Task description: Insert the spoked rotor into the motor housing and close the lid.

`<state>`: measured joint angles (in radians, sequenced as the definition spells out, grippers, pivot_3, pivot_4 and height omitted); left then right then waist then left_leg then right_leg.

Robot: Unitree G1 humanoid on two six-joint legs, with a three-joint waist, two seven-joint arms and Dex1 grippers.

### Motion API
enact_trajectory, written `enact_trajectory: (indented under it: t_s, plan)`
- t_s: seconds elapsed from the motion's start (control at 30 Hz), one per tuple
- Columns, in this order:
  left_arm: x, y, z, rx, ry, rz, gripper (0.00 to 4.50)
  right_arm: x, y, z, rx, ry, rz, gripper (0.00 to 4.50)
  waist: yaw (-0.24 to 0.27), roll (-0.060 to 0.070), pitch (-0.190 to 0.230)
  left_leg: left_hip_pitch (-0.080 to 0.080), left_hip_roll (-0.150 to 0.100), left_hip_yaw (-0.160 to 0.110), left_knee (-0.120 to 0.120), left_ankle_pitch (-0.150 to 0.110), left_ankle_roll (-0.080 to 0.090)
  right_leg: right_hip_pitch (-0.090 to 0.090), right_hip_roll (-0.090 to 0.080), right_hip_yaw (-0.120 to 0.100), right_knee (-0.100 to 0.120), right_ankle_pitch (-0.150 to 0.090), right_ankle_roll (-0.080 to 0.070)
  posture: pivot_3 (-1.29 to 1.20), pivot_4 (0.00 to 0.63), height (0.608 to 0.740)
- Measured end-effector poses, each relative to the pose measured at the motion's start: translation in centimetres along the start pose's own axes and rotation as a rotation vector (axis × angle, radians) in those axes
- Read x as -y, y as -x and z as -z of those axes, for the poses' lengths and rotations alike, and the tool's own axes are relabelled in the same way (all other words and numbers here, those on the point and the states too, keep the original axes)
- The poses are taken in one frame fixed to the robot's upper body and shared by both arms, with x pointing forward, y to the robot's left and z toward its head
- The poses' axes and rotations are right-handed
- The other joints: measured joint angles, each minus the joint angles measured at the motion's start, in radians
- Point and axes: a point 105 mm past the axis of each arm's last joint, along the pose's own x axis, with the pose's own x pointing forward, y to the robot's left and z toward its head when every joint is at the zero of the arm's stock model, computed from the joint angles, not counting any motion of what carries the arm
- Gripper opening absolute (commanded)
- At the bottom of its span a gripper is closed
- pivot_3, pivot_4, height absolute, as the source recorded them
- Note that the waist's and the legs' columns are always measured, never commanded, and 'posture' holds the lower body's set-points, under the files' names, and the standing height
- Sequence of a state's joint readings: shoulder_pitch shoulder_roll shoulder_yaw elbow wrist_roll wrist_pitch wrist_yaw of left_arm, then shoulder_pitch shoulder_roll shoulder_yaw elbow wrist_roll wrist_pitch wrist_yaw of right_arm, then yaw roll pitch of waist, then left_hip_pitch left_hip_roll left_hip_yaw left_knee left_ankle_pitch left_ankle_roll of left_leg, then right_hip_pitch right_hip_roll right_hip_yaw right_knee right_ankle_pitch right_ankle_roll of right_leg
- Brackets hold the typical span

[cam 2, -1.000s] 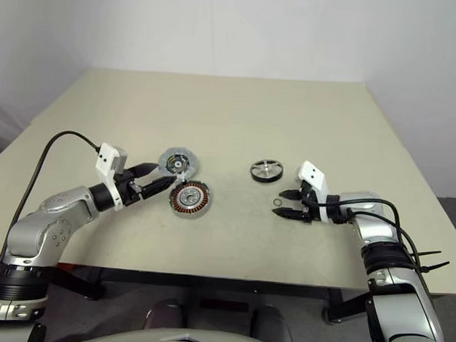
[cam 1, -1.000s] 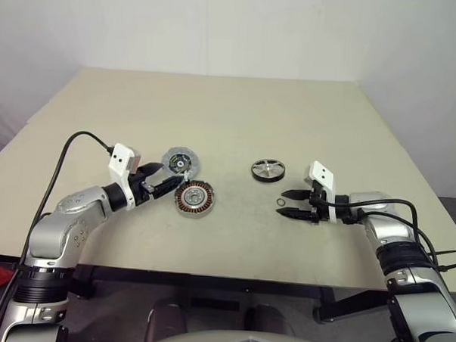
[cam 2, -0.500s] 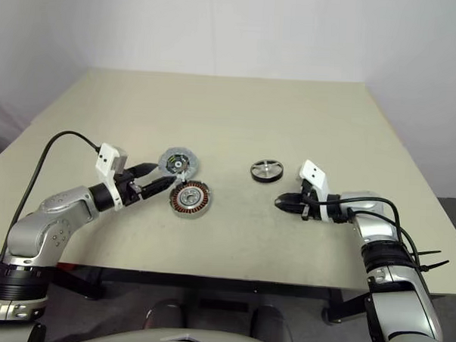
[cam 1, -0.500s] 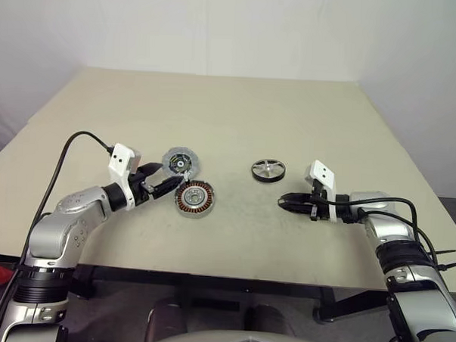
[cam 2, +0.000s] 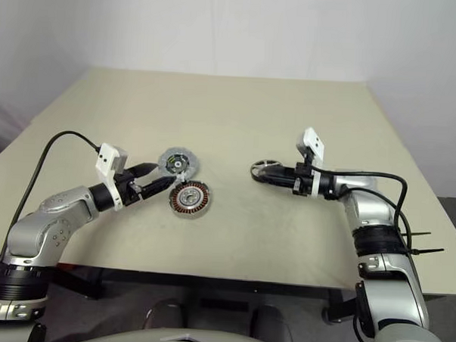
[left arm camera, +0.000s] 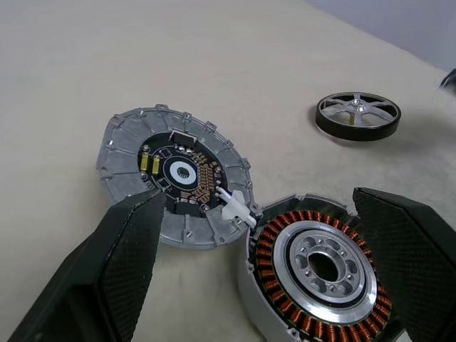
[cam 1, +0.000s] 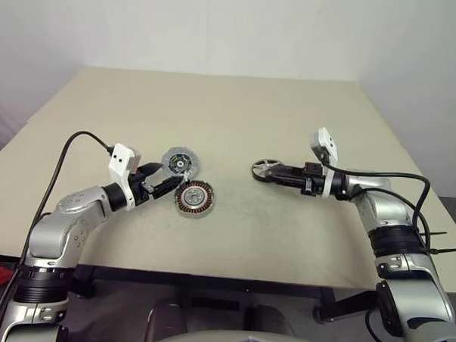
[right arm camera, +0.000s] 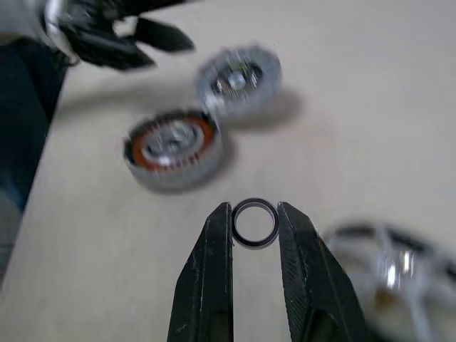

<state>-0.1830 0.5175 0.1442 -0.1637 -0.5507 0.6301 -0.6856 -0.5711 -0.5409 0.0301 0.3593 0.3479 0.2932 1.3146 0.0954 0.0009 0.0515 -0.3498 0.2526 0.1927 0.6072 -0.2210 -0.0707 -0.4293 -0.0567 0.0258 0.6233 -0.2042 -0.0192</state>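
The motor housing [cam 1: 194, 197], with copper windings, lies left of centre on the table. The lid [cam 1: 181, 162] lies flat, touching its far-left side. My left gripper [cam 1: 165, 185] is open, low, just left of both; its fingers [left arm camera: 125, 249] frame the housing [left arm camera: 320, 267] and lid [left arm camera: 174, 174]. The spoked rotor [cam 1: 263, 169] lies right of centre. My right gripper [cam 1: 276, 173] hovers above the rotor's right edge, pointing left. It is shut on a tiny thin metal ring [right arm camera: 255, 244] held between its fingertips, with the rotor [right arm camera: 388, 263] blurred below.
The beige table [cam 1: 238, 111] stretches bare toward the wall behind the parts. A black cable [cam 1: 70, 145] loops from my left wrist, and another cable [cam 1: 409, 183] trails from my right wrist. The table's front edge runs just below both arms.
My right gripper shut on the tiny ring on the table, lifted it and swung up and left to above the rotor. The left arm and the parts stayed put.
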Motion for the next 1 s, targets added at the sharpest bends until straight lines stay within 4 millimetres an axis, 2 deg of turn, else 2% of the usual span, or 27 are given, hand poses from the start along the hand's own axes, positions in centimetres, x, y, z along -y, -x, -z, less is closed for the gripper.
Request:
enact_trajectory:
  t_s: [0.17,0.33,0.4,0.63,1.0]
  plan:
    - [0.0,0.0,0.0,-0.001,0.001,-0.001,4.5,-1.0,-1.5,-0.6,0.016,0.011,-0.061,0.61,-0.002,0.0,0.0,0.0,0.0,0.0,0.0,0.0,0.0,0.0,0.0,0.0,0.0,0.0,0.0,0.0,0.0,0.74]
    - [-0.1,0.2,0.3,-0.01,0.003,-0.008,4.5,-1.7,-4.5,-1.5,0.05,0.034,-0.147,0.61,-0.017,0.0,0.0,0.0,0.0,-0.001,-0.001,0.001,-0.001,0.0,0.0,0.0,0.001,0.0,0.0,0.0,0.0,0.74]
    - [-0.2,0.3,0.5,-0.017,0.004,-0.013,4.5,-2.0,-5.9,-0.9,0.043,0.031,-0.175,0.61,-0.022,0.0,0.0,0.0,0.0,-0.001,-0.001,0.001,-0.002,0.0,0.0,0.0,0.0,0.0,0.0,0.0,0.0,0.74]
    - [-0.7,1.0,1.2,-0.044,0.007,-0.043,4.5,-5.0,-11.1,0.7,0.033,0.007,-0.311,0.61,-0.027,0.0,0.0,-0.001,0.0,-0.003,-0.003,0.001,-0.003,-0.001,0.0,-0.002,-0.001,0.0,0.0,0.0,0.0,0.74]
    - [-1.9,3.0,2.1,-0.088,0.001,-0.116,4.5,-4.9,-15.1,2.0,-0.027,-0.028,-0.278,0.61,-0.028,0.0,0.0,-0.002,0.0,-0.01,-0.005,0.004,-0.007,0.0,0.001,-0.003,0.0,-0.001,-0.001,0.0,0.0,0.74]
